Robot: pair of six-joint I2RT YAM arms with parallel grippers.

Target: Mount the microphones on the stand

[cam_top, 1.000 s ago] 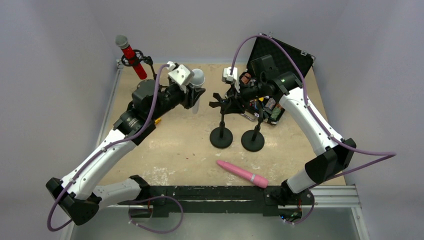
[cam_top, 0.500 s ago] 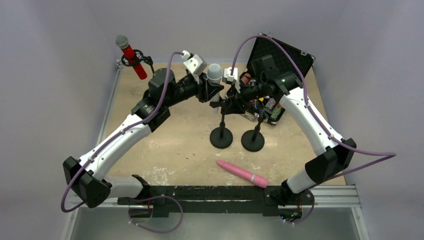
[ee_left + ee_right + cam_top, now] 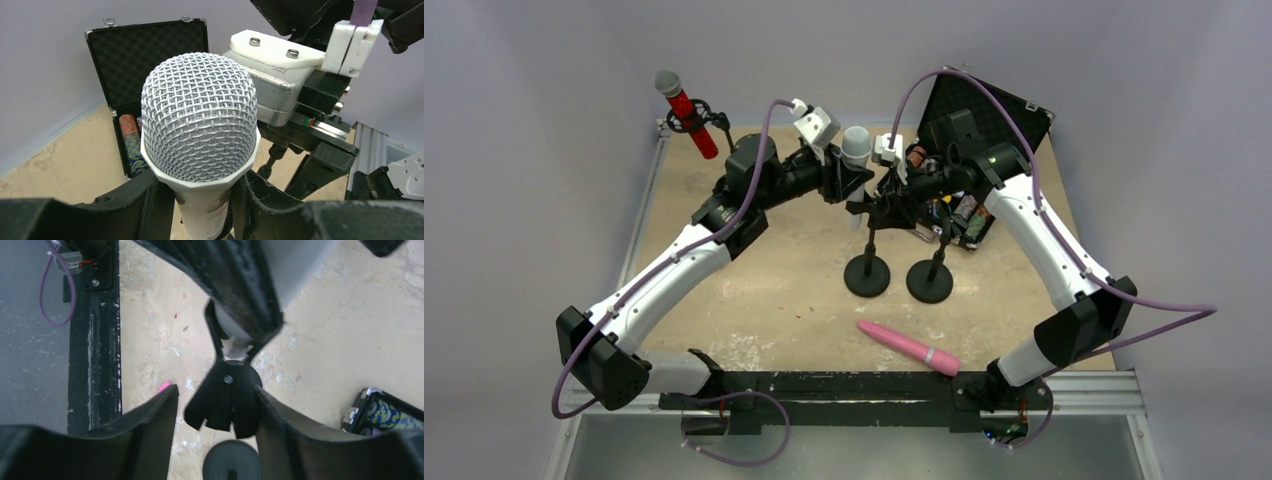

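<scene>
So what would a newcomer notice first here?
The white stick microphone with a grey mesh head, gripped by the left end effector at mid-table by a black stand. Then the glittery red microphone clipped at the back left corner, and the pink microphone lying near the front.

A robotics lab cell; plain pale walls (image 3: 544, 150) enclose a scuffed worktop (image 3: 794, 290); two cabled arms (image 3: 664, 280) bolted to a rail (image 3: 844, 383).

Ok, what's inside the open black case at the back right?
Stacked round discs, reddish and blue-patterned, sit in the case, whose open lid is foam-lined. The white microphone hides the rest.
</scene>
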